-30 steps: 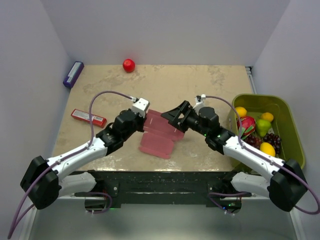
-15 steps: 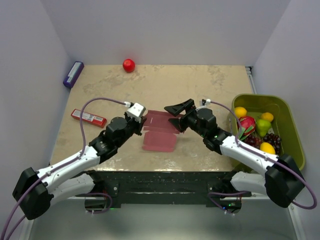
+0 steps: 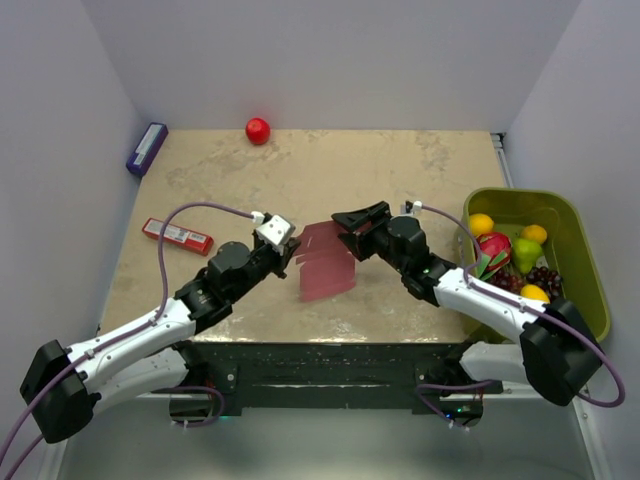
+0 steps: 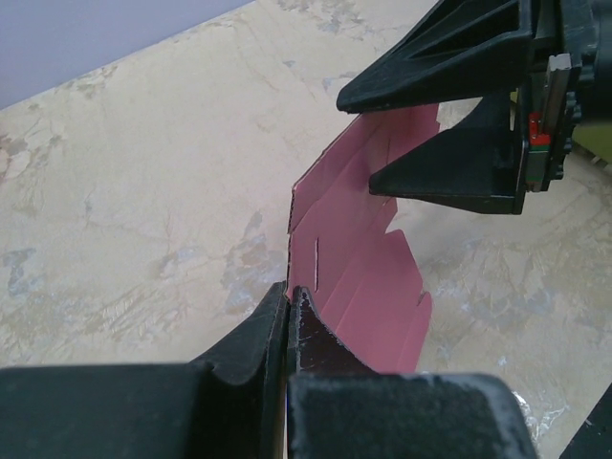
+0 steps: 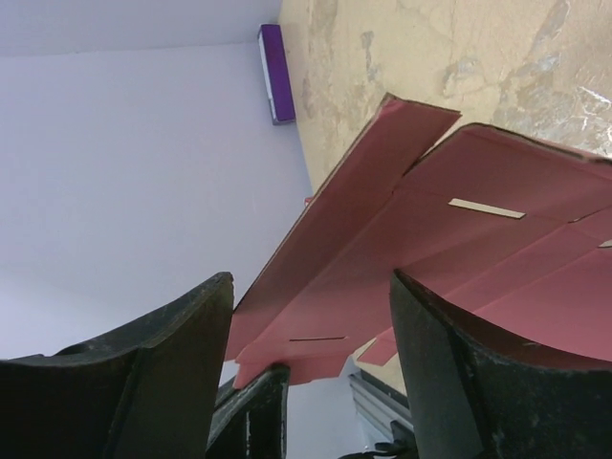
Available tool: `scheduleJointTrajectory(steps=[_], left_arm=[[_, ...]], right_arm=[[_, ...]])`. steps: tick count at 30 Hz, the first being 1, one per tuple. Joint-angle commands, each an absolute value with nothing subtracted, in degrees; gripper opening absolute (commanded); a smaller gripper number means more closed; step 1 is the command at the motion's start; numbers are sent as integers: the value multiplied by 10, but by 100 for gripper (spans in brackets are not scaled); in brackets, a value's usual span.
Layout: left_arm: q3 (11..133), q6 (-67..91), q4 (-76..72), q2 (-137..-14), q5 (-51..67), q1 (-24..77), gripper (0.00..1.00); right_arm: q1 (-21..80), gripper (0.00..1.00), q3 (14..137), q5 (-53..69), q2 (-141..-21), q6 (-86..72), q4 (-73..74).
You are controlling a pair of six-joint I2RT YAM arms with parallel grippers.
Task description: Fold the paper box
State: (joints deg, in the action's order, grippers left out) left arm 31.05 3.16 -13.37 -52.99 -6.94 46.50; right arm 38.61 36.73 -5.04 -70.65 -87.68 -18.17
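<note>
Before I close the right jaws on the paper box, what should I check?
1. Left gripper shut on the paper box edge: ok.
2. Right gripper open at the far flap: ok.
3. Flap fully between the right jaws: cannot tell.
4. Paper box raised and tilted off the table: ok.
5. Tabs seated in slots: not ok.
6. Red packet apart from the paper box: ok.

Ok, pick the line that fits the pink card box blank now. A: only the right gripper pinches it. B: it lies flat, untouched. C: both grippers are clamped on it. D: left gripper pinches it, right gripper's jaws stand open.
D: the left gripper is shut on the pink paper box at its near edge, while the right gripper has its fingers wide apart at the far end.
</note>
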Motion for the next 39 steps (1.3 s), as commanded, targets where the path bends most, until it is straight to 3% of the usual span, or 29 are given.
scheduleJointTrajectory(steps=[1,5,13,17,21,29,33,34,37,39], left_arm=[[309,17,-178,-520,-53,471,0],[310,18,-178,-519,-47,471,0],[310,37,-183,-520,-28,471,0],[310,50,-185,-523,-22,470,0],[309,62,-191,-526,-4,470,0],[311,65,-196,-538,62,462,0],[348,33,-139,-575,70,462,0],[356,25,-128,-594,73,463,0],[372,14,-113,-614,58,463,0],[375,9,-112,-618,48,463,0]], right_arm=[[388,63,374,-76,-712,-882,-215],[388,52,368,-76,-717,-882,-225],[388,15,352,-81,-715,-883,-233],[388,4,332,-80,-715,-885,-236],[388,0,315,-82,-718,-886,-245],[388,0,301,-98,-724,-836,-271],[388,21,326,-96,-693,-770,-222],[388,33,334,-93,-685,-750,-201],[389,55,353,-84,-652,-722,-147],[394,61,360,-82,-631,-711,-123]])
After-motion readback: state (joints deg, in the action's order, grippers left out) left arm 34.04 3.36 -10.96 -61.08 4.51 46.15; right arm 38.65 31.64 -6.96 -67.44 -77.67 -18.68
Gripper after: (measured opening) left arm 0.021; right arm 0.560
